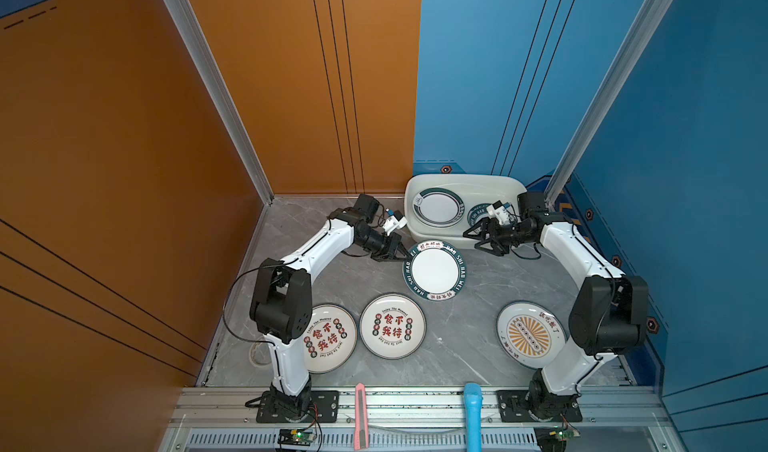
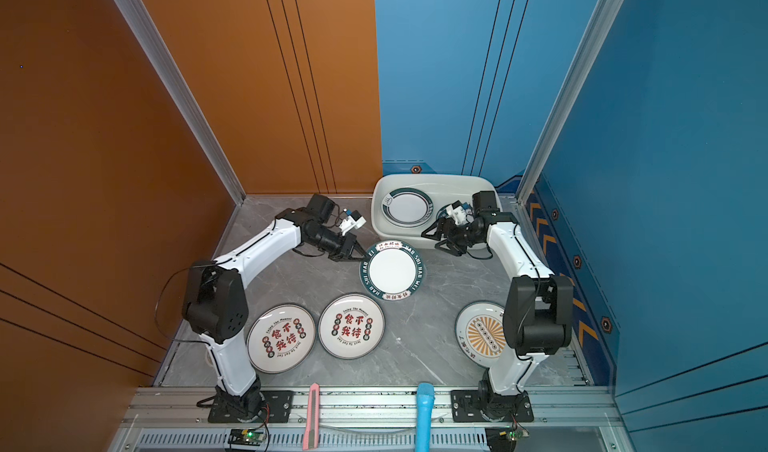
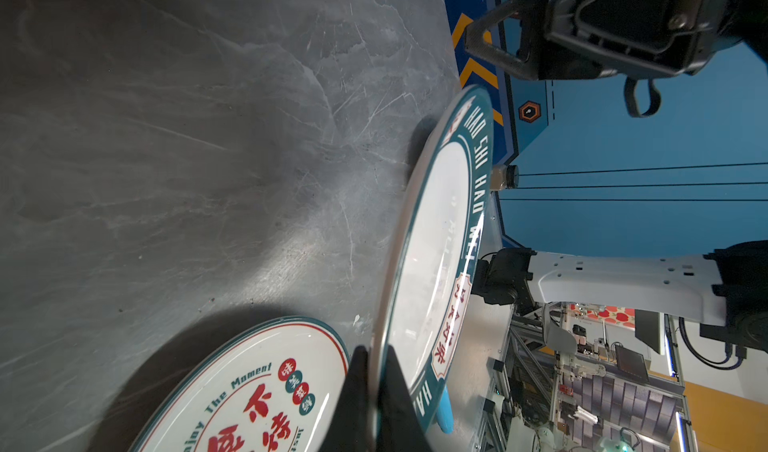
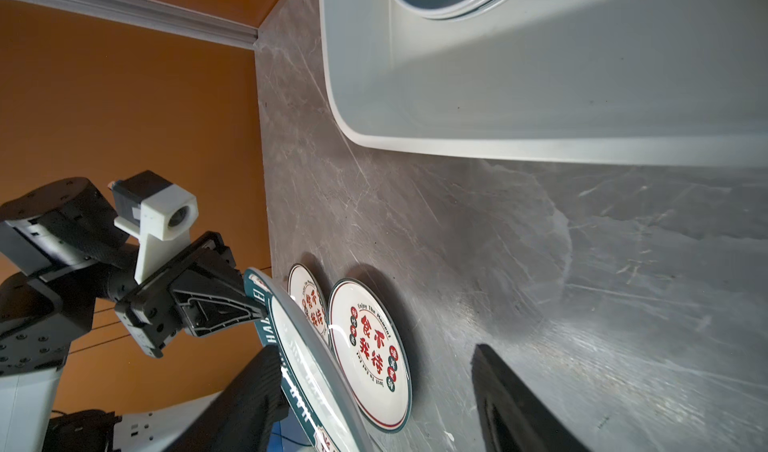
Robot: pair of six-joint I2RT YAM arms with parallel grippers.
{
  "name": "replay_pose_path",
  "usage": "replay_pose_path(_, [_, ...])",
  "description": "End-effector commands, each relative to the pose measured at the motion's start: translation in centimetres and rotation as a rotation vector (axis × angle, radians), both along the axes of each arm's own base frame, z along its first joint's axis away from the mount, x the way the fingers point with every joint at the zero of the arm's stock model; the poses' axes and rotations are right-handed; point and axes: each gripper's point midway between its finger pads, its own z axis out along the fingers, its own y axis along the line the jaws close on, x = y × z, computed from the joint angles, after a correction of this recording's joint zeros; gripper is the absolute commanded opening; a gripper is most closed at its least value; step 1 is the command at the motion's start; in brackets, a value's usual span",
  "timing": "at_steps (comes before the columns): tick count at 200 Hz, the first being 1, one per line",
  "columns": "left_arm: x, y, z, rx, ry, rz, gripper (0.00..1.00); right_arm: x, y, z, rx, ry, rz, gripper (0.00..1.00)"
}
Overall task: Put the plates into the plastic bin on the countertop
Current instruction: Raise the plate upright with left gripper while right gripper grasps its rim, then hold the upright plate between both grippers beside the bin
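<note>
Your left gripper (image 1: 402, 257) is pinching the rim of the glossy, round green-bordered plate (image 1: 434, 269), which is held tilted in the air, clear of the grey, white-veined marble countertop (image 1: 465, 358). Your right gripper (image 1: 471, 240) is hanging empty with its jaws spread, at the near rim of the smooth white rounded plastic bin (image 1: 461, 176). Three more are lying flat on the slab: two red-character plates (image 1: 392, 326) (image 1: 330, 339) and one sunburst plate (image 1: 530, 335). Two green-rimmed plate faces (image 1: 438, 206) (image 1: 478, 215) are showing inside the bin.
</note>
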Motion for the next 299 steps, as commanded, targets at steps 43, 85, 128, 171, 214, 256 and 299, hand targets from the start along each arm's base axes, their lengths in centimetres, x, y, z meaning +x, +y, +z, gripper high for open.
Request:
replay_pose_path(43, [1.7,2.6,2.4,-0.044,0.014,0.095,0.0,0.7,4.4,0.6,0.121,-0.029,0.166,0.72])
replay_pose_path(85, [2.8,2.5,2.4,-0.047,0.023,0.116,0.0,0.8,6.5,0.0,0.142,-0.006,0.214,0.7])
replay_pose_path(128, [4.1,2.0,2.1,-0.06,0.038,0.13,0.0,0.2,8.2,-0.6,0.161,0.019,0.256,0.65])
replay_pose_path(171, [4.8,1.8,1.8,-0.062,0.05,0.136,0.0,-0.6,9.4,-0.8,0.167,0.029,0.289,0.42])
replay_pose_path(214, [5.1,2.0,1.6,-0.047,0.05,0.149,0.0,-0.8,10.0,-0.5,0.159,0.018,0.295,0.31])
replay_pose_path(256, [5.0,2.0,1.4,-0.042,0.057,0.152,0.0,-0.4,10.3,-0.5,0.156,0.014,0.281,0.24])
replay_pose_path(299, [4.9,2.1,1.3,-0.041,0.062,0.155,0.0,-0.4,11.1,-0.4,0.164,0.016,0.284,0.13])
